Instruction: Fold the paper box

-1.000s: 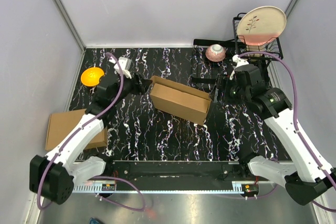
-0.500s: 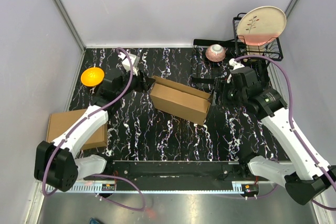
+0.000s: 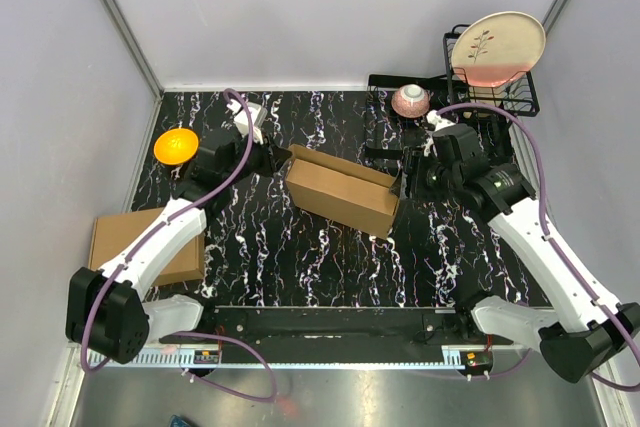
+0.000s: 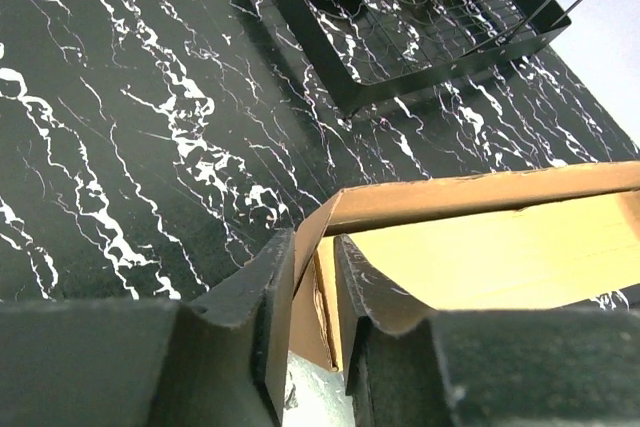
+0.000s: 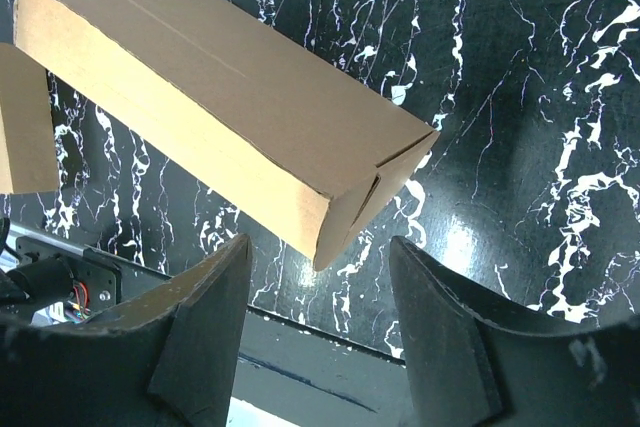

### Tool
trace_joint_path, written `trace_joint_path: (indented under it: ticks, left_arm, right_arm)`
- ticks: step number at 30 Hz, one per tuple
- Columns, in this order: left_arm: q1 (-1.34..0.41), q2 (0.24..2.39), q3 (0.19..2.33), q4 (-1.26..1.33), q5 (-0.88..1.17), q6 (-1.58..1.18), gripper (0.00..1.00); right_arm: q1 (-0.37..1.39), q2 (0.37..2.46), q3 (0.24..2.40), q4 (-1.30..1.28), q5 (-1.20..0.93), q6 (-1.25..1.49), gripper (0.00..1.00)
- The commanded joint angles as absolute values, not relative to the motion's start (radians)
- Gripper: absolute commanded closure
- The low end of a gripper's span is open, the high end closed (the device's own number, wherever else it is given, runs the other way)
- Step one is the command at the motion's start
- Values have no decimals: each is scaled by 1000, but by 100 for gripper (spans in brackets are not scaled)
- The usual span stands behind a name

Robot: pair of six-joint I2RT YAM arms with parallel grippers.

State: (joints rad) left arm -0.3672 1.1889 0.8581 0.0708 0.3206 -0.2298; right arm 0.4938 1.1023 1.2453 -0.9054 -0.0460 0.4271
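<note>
The paper box (image 3: 343,192), plain brown cardboard with its top open, lies slanted in the middle of the black marbled table. My left gripper (image 3: 283,157) is at the box's left end. In the left wrist view its jaws (image 4: 315,247) stand narrow, with the end flap (image 4: 308,232) pinched between the two fingers. My right gripper (image 3: 408,172) hangs at the box's right end. In the right wrist view it (image 5: 320,245) is open, and the box's closed corner (image 5: 345,222) sits between the fingertips without touching them.
An orange bowl (image 3: 176,144) sits at the far left. A second plain carton (image 3: 125,242) lies at the left edge. At the back right, a black wire rack (image 3: 520,97) holds a plate (image 3: 497,47), and a pink bowl (image 3: 411,100) sits on a black tray (image 4: 420,37).
The left gripper's jaws have closed in from wide open onto the box's left end flap. The right gripper has shifted slightly left toward the box's right corner and narrowed a little.
</note>
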Motion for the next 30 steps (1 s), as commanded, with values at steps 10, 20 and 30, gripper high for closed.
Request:
trace_joint_path:
  ticks: [10, 20, 30]
  left_arm:
    - [-362, 1201, 972, 9, 367, -267, 92]
    - [-362, 1229, 1035, -57, 383, -264, 97]
    - [-362, 1238, 994, -35, 402, -298, 91]
  right_arm:
    - [508, 1124, 1232, -856, -69, 430, 40]
    - [509, 1135, 1224, -847, -74, 426, 43]
    - [511, 1149, 1218, -836, -80, 425, 51]
